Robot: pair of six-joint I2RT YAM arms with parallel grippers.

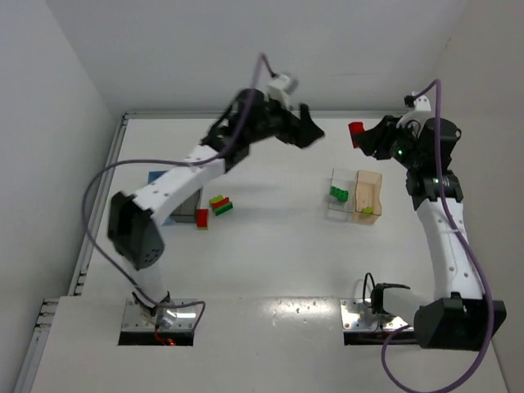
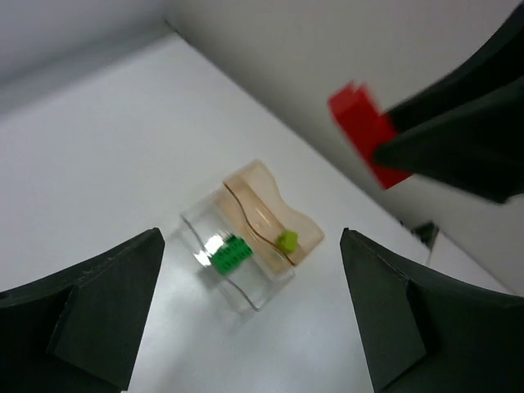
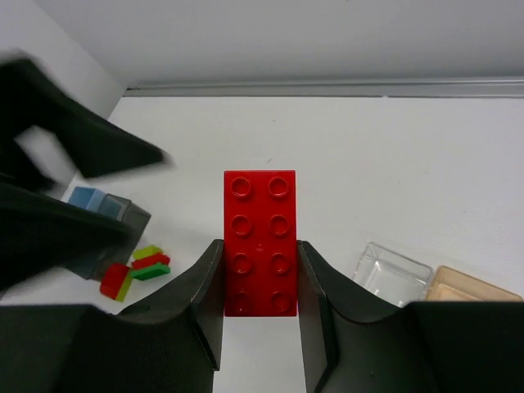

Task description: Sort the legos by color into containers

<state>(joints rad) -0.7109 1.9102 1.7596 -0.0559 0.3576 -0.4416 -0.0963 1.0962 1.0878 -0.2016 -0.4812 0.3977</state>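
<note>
- right tool (image 3: pixel 260 247) clenched on a red two-by-four lego brick (image 3: pixel 260 242), jaws on its long sides, studs toward the wrist camera. The brick is up in the air over the far part of the white table (image 1: pixel 270 254), not in any bin.
- left tool (image 1: pixel 309 126) released, jaws spread wide with nothing between them, hanging mid-air near the right tool and turned toward it. Reads like a handover setup (my guess, no contact yet).
- why a handover would fit: the right-side bins look taken. The clear plastic bin (image 1: pixel 343 210) has a green lego (image 1: pixel 338 194). The tan-orange translucent bin (image 1: pixel 371 182) right against it has a yellow-green lego (image 1: pixel 368 211). Red probably belongs on the left.
- light blue bin (image 3: pixel 85 197) and dark smoky-grey bin (image 3: pixel 124 215) sit side by side at left, partly hidden from above; can't tell contents.
- loose pile of red, green and yellow-green legos (image 1: pixel 219 205) on the table just beside those two, unsorted. I'd call the task early-to-mid.
- risk: the brick is gripped toward one end, so it could pivot if the left jaws close off-centre.
</note>
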